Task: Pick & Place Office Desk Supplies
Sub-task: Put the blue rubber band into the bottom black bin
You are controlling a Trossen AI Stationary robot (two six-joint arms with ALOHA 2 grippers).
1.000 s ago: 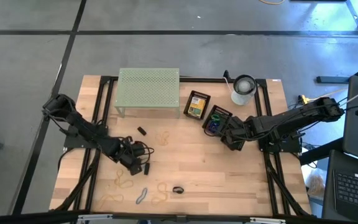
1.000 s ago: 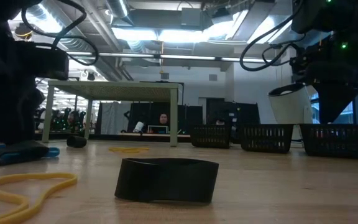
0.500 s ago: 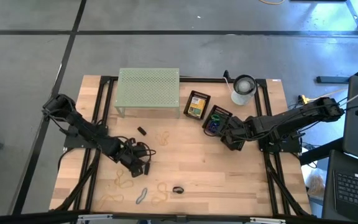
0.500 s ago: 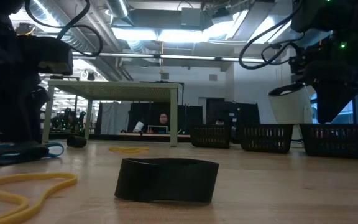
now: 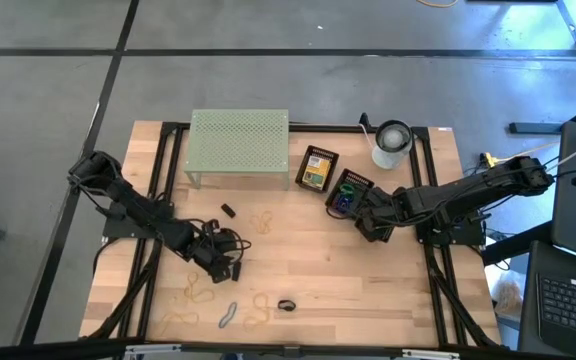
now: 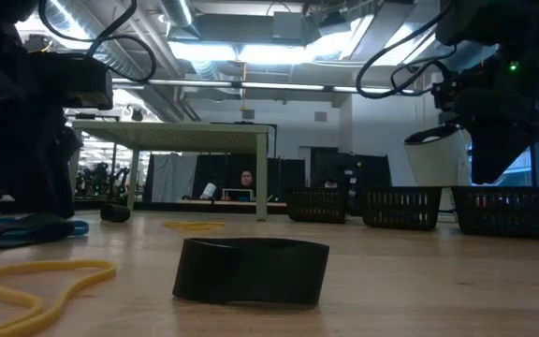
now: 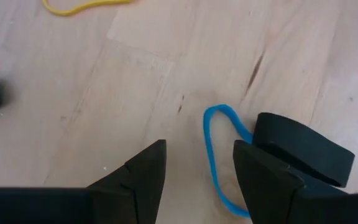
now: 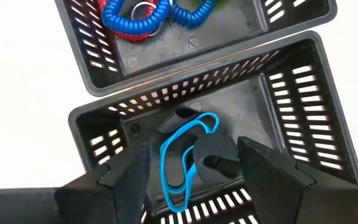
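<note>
A blue rubber band [image 7: 215, 155] lies flat on the wooden table beside a black piece [image 7: 303, 146]. My left gripper [image 7: 197, 180] is open and points down over it at the table's near left [image 5: 230, 268]. One side of the band's loop lies between the fingers; the other side runs under one finger [image 7: 263, 177]. My right gripper [image 8: 194, 174] is open above a black slotted basket [image 8: 291, 106] at the right [image 5: 366, 228]. That basket holds another blue rubber band [image 8: 182, 158] and a black piece [image 8: 216, 155]. The basket beside it [image 8: 135, 59] holds blue and red coils.
The pale green perforated rack [image 5: 239, 145] and a white cup [image 5: 391, 143] stand at the back. A basket with a yellow box [image 5: 318, 168] sits beside the rack. Yellow rubber bands [image 5: 200, 292], a black band [image 5: 287, 305] and a small black clip [image 5: 228, 211] lie loose on the table.
My left gripper has shifted a little across the table, over the blue rubber band.
</note>
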